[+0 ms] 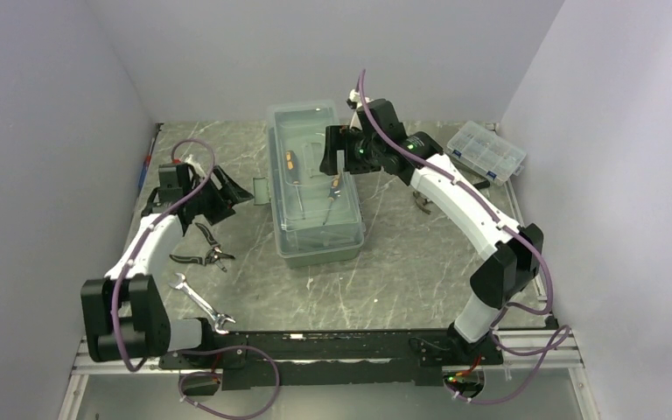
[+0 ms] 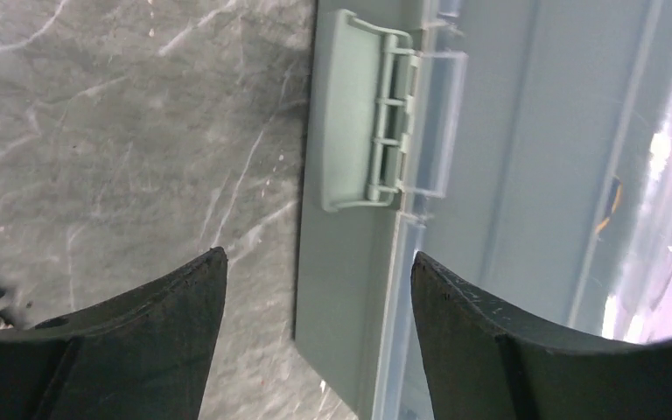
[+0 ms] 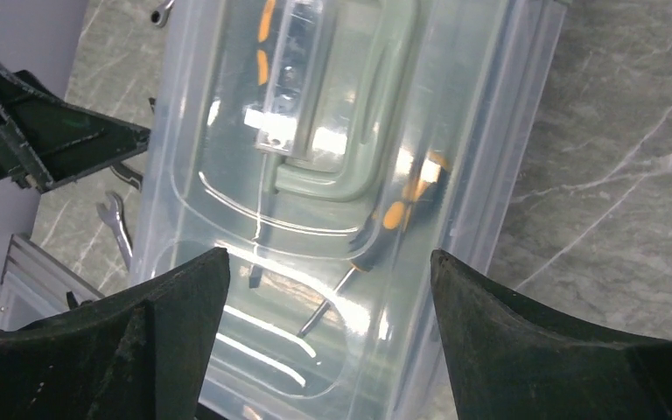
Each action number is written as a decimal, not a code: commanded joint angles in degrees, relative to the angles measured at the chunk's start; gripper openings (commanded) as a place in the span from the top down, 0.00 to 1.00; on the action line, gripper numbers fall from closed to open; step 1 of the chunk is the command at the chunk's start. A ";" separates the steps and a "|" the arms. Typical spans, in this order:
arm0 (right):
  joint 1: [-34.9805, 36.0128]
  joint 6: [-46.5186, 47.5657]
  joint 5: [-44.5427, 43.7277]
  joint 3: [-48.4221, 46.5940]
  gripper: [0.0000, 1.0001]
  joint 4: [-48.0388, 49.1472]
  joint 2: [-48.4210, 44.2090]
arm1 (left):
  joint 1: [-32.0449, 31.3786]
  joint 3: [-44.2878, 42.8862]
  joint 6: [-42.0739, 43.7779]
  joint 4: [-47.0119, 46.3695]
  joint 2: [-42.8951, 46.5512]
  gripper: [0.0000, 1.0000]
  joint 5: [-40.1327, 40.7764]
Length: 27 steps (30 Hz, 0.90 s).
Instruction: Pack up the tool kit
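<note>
The sage-green toolbox (image 1: 290,241) stands mid-table with its translucent lid (image 1: 302,131) down. Orange-handled screwdrivers (image 1: 335,186) show through the lid. My left gripper (image 1: 238,190) is open and empty, close to the box's left side by the green latch (image 1: 261,190). In the left wrist view the gripper (image 2: 319,267) faces the box's wall (image 2: 341,289) and the latch (image 2: 354,131). My right gripper (image 1: 336,163) is open and empty above the lid's right part. In the right wrist view the gripper (image 3: 328,262) hovers over the lid (image 3: 490,131), with a screwdriver (image 3: 385,219) and the handle (image 3: 350,179) beneath.
Black pliers (image 1: 203,254) and a silver wrench (image 1: 199,302) lie on the table left of the box. Another pair of pliers (image 1: 422,204) lies to its right under my right arm. A small clear organizer box (image 1: 486,150) sits at the back right. Walls close three sides.
</note>
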<state>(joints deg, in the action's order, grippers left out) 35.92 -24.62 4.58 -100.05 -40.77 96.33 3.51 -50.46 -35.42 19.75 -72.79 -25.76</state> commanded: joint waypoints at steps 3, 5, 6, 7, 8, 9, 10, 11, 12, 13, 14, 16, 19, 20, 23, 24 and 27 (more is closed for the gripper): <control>-3.02 -2.08 4.27 3.90 0.16 7.13 -2.06 | 3.44 6.12 -11.84 -24.20 -6.53 0.26 -11.49; -3.59 -2.10 4.38 4.97 0.17 7.77 -2.29 | 4.21 7.14 -12.82 -26.57 -8.32 0.37 -11.49; -3.99 -2.10 4.54 5.33 0.17 7.95 -2.34 | 4.48 7.27 -12.91 -27.05 -9.32 0.44 -11.23; -4.35 -2.10 4.75 5.68 0.17 8.11 -2.23 | 4.75 7.19 -12.96 -27.21 -10.48 0.53 -11.10; -4.54 -2.07 4.88 6.02 0.18 8.36 -2.19 | 5.01 6.88 -12.88 -27.02 -11.88 0.61 -11.01; -4.72 -2.14 5.05 6.35 0.18 8.61 -2.12 | 5.16 6.40 -12.84 -26.84 -13.22 0.69 -11.06; -4.90 -2.18 5.34 6.74 0.18 8.95 -2.02 | 5.27 5.95 -12.93 -26.68 -14.54 0.78 -11.00; -5.04 -2.25 5.61 6.99 0.18 9.22 -1.95 | 5.40 5.72 -13.17 -26.69 -15.62 0.87 -10.88; -5.09 -2.26 5.77 7.28 0.18 9.46 -1.90 | 5.49 5.59 -13.56 -26.97 -16.56 0.94 -10.63; -5.13 -2.34 5.75 7.52 0.18 9.75 -1.84 | 5.48 5.62 -13.88 -27.55 -17.30 1.00 -10.32; -5.15 -2.31 5.67 7.65 0.19 9.98 -1.78 | 5.47 5.43 -13.96 -27.92 -18.09 1.00 -10.00; -5.21 -2.23 5.50 7.85 0.19 10.23 -1.42 | 5.46 4.62 -14.06 -27.87 -19.95 1.00 -9.09; -5.43 -2.30 5.92 8.21 0.19 10.67 -0.63 | 5.22 2.26 -14.19 -28.13 -24.10 1.00 -9.59; -5.55 -2.40 6.47 8.51 0.19 11.04 -0.36 | 5.02 1.66 -14.44 -28.79 -25.37 1.00 -10.12; -5.87 -2.77 8.82 9.08 0.19 11.99 0.76 | 3.61 -0.68 -14.83 -29.66 -28.80 1.00 -11.58; -5.92 -2.82 9.16 9.04 0.19 11.98 1.09 | 2.87 -1.56 -14.92 -29.82 -29.95 1.00 -11.86; -5.92 -2.95 9.90 9.12 0.19 12.01 1.78 | 0.80 -4.47 -15.49 -30.14 -32.56 1.00 -12.52</control>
<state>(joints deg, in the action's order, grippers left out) 30.37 -26.81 12.25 -91.29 -31.73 97.12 6.96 -50.78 -49.76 -6.98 -103.18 -35.46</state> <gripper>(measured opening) 0.813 0.007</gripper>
